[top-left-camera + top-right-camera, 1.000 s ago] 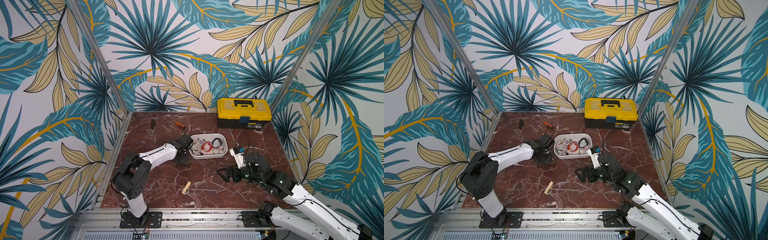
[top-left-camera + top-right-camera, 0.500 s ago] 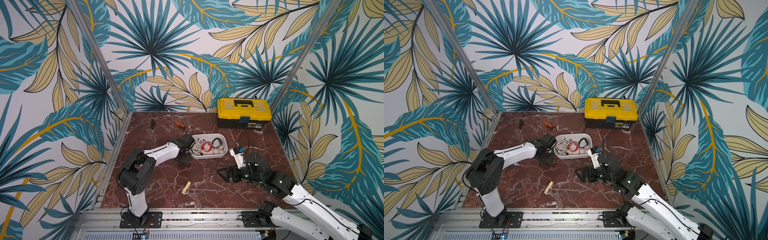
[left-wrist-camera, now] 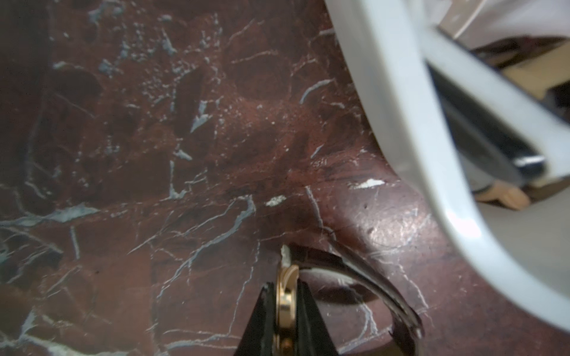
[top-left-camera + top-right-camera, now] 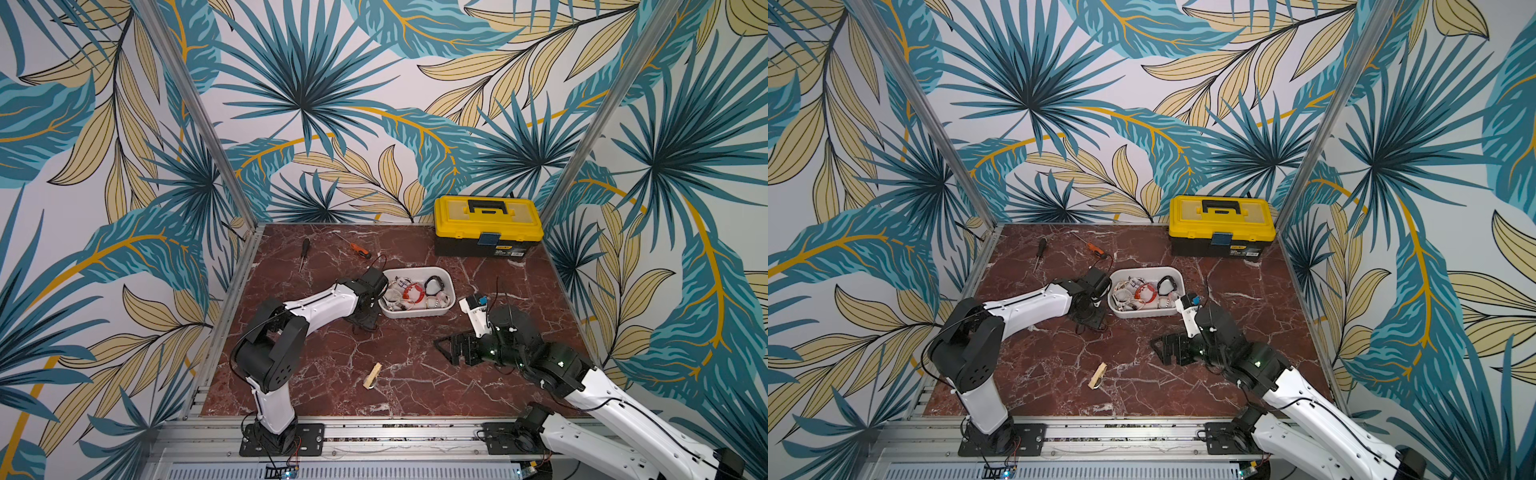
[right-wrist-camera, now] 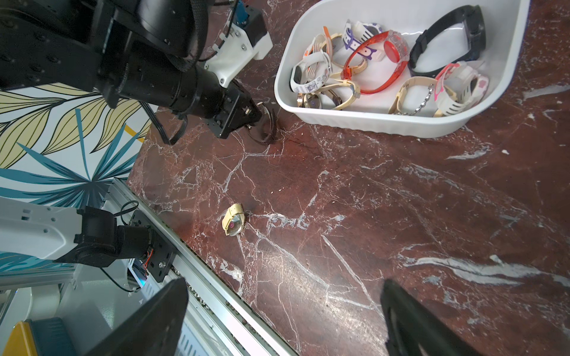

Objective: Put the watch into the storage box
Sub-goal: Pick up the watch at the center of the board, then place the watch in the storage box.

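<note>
Nearest the front rail, a loose cream-strapped watch [image 4: 372, 376] lay on the red marble table [image 4: 332, 365], at about 7 o'clock from the storage box [image 4: 417, 313] and well apart from it. At about 5 o'clock from the box the right gripper [image 4: 455, 349] hung high over bare marble, its jaws spread wide with nothing between them. Its own wrist view showed the two black fingers [image 5: 148, 317] far apart.

Farther in, at about 8 o'clock from the box and just beside its rounded corner, the left gripper [image 5: 256, 114] pointed down at the table. Its jaws were clamped on the watch [image 3: 287, 276] across the gold case, and the dark strap [image 3: 354, 271] curved away toward the box wall. The watch was outside the box, low over the marble; whether the strap touched the surface could not be told.

The box itself was white and lidless, and it held a heap of other watches [image 5: 385, 58] – red, black, white, cream and pink straps among them.

Beyond it, at about 10 o'clock, lay an orange-handled screwdriver [image 4: 359, 250], with a black-handled screwdriver [image 4: 304, 249] farther out the same way. At about 1 o'clock, against the far wall, stood the yellow-lidded toolbox [image 4: 488, 224], shut.
</note>
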Motion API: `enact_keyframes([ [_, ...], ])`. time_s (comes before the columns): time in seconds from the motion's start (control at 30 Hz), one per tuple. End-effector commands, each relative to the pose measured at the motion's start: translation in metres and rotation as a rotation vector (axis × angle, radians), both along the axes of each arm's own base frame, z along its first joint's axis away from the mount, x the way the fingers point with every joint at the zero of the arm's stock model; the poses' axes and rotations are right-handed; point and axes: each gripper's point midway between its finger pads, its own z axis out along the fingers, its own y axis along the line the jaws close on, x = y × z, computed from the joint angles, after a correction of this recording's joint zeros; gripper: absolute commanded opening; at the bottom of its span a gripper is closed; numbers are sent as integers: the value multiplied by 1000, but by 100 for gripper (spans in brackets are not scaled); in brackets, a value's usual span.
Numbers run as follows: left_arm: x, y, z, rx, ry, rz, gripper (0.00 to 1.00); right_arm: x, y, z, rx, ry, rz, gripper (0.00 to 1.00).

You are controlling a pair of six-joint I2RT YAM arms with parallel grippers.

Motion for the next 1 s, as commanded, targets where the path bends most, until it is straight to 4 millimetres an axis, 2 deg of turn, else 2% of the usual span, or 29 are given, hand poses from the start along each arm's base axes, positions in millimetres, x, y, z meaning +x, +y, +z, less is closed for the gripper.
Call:
enact_keyframes([
  [0.0,8,10,45,19,-79,29,14,1,-1,-8,-12,6,-11,100],
  [0.13,-1,25,78,44,-116,69,14,1,-4,-8,-18,1,-19,100],
  [0.2,-2,22,99,24,-148,69,15,1,-5,-9,-20,-4,-24,100],
  [0.33,-1,-6,134,-1,-188,12,15,6,-13,-11,-41,-22,-70,100],
  [0.47,7,-47,150,-31,-197,-53,15,9,-20,-13,-55,-33,-108,100],
  [0.53,14,-70,153,-51,-199,-85,16,9,-25,-17,-72,-34,-128,100],
  [0.73,31,-124,137,-62,-162,-136,16,5,-38,-17,-95,-46,-164,100],
  [0.9,49,-150,114,-65,-132,-121,16,2,-44,-16,-93,-58,-173,99],
  [0.97,53,-159,111,-75,-131,-117,16,1,-43,-17,-90,-55,-169,100],
])
